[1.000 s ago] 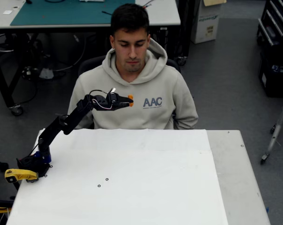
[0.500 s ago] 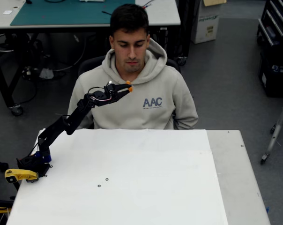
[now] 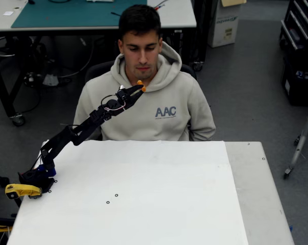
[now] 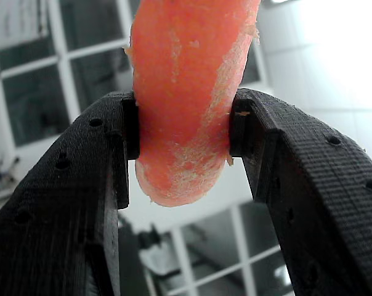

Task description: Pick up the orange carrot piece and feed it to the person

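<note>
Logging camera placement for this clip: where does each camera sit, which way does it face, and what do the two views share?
Overhead view: mounted high, looking down over the white table at the seated person; the black arm rises from its base at the table's left edge, lifting the gripper toward the person's chin.
Wrist view: rides behind the fingers, tilted upward at windows and a bright ceiling; both black fingers fill the lower frame.
Shared: the orange carrot piece, clamped between the fingers in both.
</note>
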Controlling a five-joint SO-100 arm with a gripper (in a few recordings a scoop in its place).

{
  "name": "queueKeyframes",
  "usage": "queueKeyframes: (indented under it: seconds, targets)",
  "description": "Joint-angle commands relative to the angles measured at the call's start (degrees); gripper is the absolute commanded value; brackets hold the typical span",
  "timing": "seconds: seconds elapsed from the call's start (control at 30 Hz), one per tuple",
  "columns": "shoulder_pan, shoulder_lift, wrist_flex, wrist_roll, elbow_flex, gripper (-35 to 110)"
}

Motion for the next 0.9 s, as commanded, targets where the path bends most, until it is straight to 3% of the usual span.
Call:
queueKeyframes:
  seconds: [0.0, 0.3, 0.87]
  targets:
    - [-1.8, 2.6, -5.8, -4.5, -0.8, -3]
    - [-5.9, 1.8, -12.5, -11.1, -0.4, -3]
    - [-6.2, 1.8, -12.4, -11.9, -0.3, -3]
